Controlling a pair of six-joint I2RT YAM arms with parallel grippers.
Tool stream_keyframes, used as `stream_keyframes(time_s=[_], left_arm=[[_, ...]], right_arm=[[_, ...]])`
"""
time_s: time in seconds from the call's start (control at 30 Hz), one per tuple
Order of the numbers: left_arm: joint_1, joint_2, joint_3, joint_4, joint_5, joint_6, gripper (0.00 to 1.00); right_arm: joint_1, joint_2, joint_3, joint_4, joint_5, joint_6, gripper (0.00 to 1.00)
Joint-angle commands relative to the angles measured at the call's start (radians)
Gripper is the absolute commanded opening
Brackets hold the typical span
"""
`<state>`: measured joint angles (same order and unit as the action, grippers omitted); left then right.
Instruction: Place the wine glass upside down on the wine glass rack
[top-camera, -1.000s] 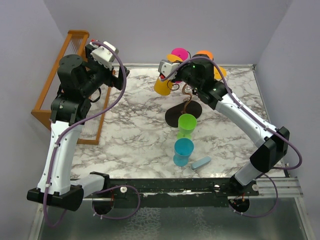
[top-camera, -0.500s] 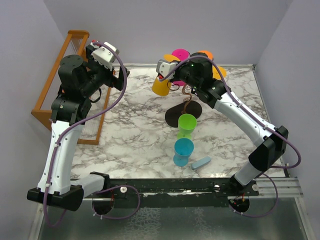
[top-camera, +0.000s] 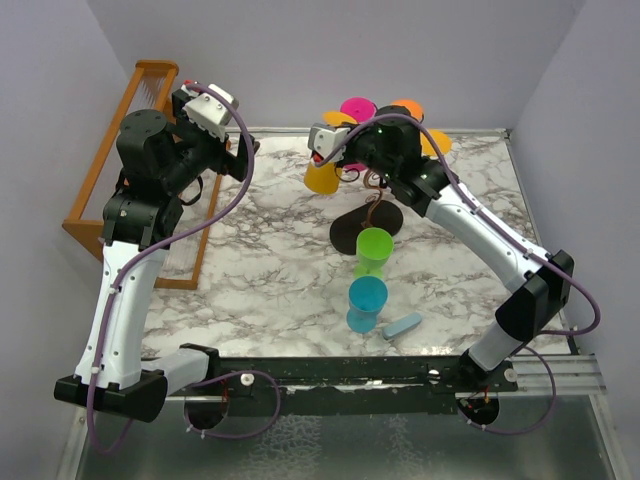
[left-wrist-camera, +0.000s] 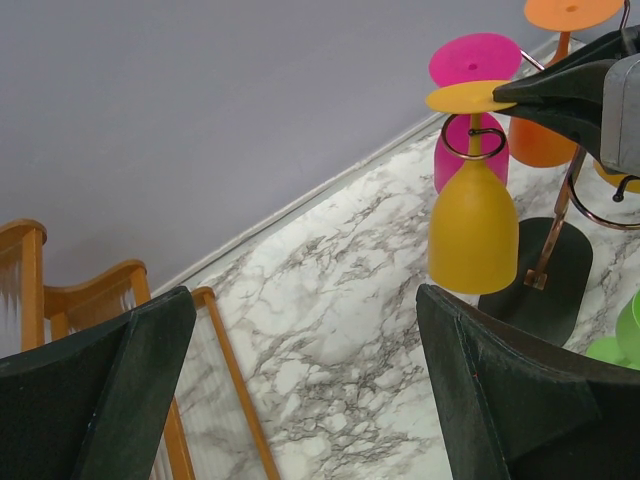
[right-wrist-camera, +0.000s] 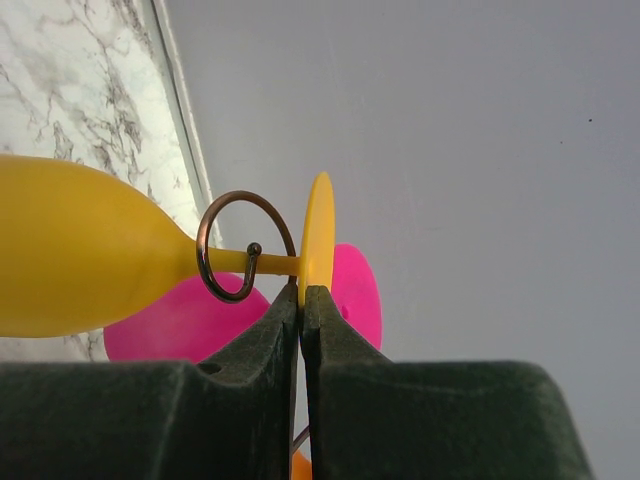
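your left claw (left-wrist-camera: 305, 340) hangs spread wide by the far left corner of the worktop (top-camera: 270, 260). toward the far edge, the yellow glass (left-wrist-camera: 473, 225) hangs upside down, its stem in a curl of the rack (left-wrist-camera: 553, 232). your right claw (right-wrist-camera: 301, 292) pinches its foot rim.

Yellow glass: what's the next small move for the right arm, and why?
Probably open the right gripper, which pinches the foot, and let go: the yellow glass already hangs upside down, its stem through a ring of the rack.
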<state>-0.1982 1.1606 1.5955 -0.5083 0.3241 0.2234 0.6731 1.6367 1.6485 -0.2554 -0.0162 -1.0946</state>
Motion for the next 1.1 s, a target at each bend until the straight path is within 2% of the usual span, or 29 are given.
stream_keyframes(time_s=[0.0, 0.63, 1.07], left_arm=[[0.004, -0.009, -0.003, 0.016, 0.019, 0.009, 0.95], [0.003, -0.007, 0.003, 0.014, 0.022, 0.011, 0.95], [0.004, -0.009, 0.002, 0.013, 0.027, 0.011, 0.95]], right_arm=[[0.02, 0.015, 0.036, 0.015, -0.01, -0.031, 0.06], [0.032, 0.035, 0.047, 0.042, 0.03, -0.104, 0.1], [0.035, 0.034, 0.065, -0.012, -0.026, -0.12, 0.09]])
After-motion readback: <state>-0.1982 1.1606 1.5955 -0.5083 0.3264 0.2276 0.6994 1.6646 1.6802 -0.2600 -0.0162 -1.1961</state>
